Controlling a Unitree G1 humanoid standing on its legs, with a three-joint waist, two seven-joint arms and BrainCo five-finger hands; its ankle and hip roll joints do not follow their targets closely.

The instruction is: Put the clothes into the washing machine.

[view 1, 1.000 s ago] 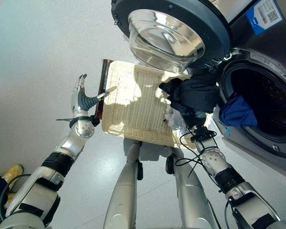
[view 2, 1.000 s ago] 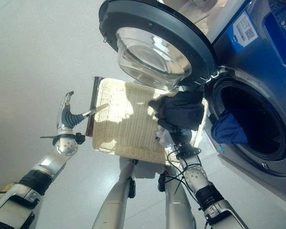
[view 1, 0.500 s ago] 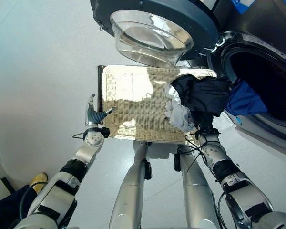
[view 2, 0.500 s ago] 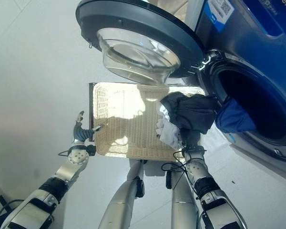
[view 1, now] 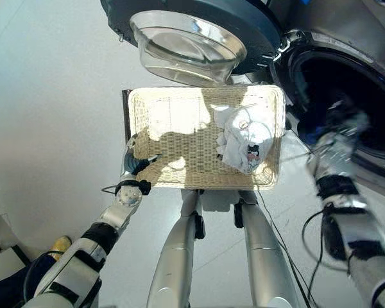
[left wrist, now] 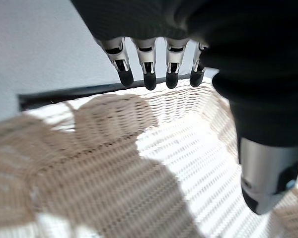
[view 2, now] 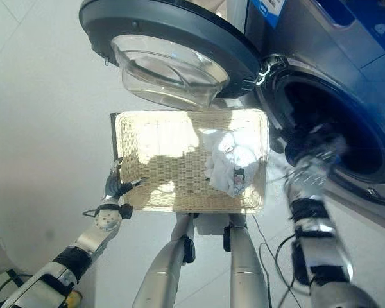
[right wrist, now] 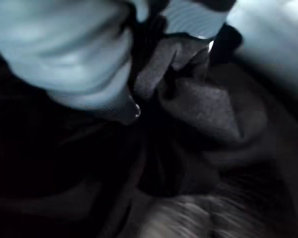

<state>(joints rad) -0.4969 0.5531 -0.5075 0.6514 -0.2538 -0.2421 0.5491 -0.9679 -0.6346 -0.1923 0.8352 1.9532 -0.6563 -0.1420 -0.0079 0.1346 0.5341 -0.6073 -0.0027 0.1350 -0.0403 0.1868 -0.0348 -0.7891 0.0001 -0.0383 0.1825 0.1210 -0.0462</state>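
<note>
The washer [view 1: 346,77] is standing at two o'clock, its door [view 1: 192,32] hanging open at twelve over the basket [view 1: 179,138]. The basket is sitting at centre, holding white clothes [view 1: 245,138] toward its three-o'clock side. The right robot hand [view 1: 340,128] is reaching into the drum mouth — blurred, so I cannot tell its fingers' state; dark cloth [right wrist: 198,109] is showing in its wrist view. The left robot hand [view 1: 133,165] is hovering at the basket's eight-o'clock rim — fingers [left wrist: 149,82] straight and apart.
</note>
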